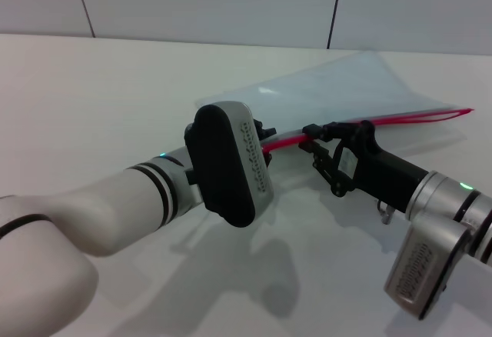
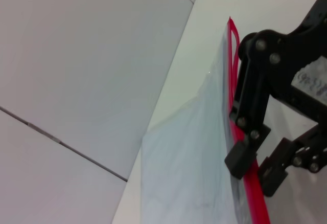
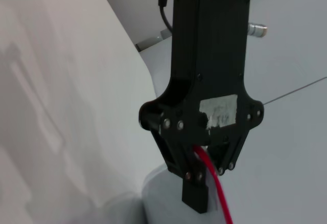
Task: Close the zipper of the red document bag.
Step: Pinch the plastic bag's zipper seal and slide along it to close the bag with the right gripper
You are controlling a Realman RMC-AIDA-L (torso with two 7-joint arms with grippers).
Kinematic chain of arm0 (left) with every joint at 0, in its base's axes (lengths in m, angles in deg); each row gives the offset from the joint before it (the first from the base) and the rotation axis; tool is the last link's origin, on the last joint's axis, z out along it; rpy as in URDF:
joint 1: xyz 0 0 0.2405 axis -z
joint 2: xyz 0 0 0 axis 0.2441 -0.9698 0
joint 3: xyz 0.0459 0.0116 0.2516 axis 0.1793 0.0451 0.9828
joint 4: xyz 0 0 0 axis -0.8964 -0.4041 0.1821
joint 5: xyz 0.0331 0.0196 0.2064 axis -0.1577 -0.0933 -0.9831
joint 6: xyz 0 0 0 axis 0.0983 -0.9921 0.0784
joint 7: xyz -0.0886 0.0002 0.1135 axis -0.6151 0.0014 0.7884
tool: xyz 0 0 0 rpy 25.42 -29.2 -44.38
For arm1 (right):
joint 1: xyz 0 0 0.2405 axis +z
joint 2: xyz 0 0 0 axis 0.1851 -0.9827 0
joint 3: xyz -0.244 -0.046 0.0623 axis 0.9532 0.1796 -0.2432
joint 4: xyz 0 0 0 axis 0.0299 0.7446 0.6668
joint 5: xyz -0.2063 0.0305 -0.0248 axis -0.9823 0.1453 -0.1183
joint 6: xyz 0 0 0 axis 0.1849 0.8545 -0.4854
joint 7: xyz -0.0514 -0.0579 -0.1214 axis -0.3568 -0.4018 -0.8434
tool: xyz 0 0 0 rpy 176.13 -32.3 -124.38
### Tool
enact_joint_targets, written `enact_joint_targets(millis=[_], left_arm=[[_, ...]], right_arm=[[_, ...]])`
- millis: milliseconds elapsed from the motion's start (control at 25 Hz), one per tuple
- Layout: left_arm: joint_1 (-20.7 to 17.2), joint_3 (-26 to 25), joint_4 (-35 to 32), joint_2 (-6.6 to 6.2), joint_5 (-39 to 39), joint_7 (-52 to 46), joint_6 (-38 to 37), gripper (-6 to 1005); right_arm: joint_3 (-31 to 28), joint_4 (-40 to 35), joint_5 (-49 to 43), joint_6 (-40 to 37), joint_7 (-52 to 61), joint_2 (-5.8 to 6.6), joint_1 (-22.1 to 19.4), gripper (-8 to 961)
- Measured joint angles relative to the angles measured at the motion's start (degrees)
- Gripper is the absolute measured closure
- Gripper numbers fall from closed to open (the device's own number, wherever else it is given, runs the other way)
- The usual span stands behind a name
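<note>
White panelled wall with dark seams backs a plain white desk [image 1: 92, 83], and on it, right of centre and toward the far side, is the red document bag [image 1: 338, 91], a large flat pouch of translucent pale blue-grey plastic whose near long edge is lifted off the surface. Along that raised edge runs the zipper [image 1: 415, 115], a thin bright red strip that reaches from the middle of the scene out to a point at the far right; its two sides stand slightly apart near that right tip. The right claw [image 1: 311, 138], black and linked, comes in from the near right and is closing on the red strip, one finger on each side of it, as the left wrist view shows closely. The left claw [image 1: 265, 131] sits just left of it at the same edge, mostly hidden behind the arm's white and black wrist housing; whether its fingers are together or apart I cannot tell. No slider can be made out.
</note>
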Motion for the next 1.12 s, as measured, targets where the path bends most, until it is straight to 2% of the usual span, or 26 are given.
enact_joint_targets(millis=[440,840,1120], left_arm=[[0.1,0.45,0.08,-0.03,0.0,0.02,0.07,939],[0.04,0.53,0.13,-0.02,0.0,0.02,0.06,938],[0.01,0.54,0.13,-0.02,0.0,0.02,0.11,938]], right_arm=[[0.0,0.27,0.04,1.09,-0.01,0.0,0.32,766],[-0.21,0.5,0.12,1.99,-1.25,-0.01,0.31,866],[-3.22,2.64,0.2,4.48,-5.91,-0.09,-0.04,873]])
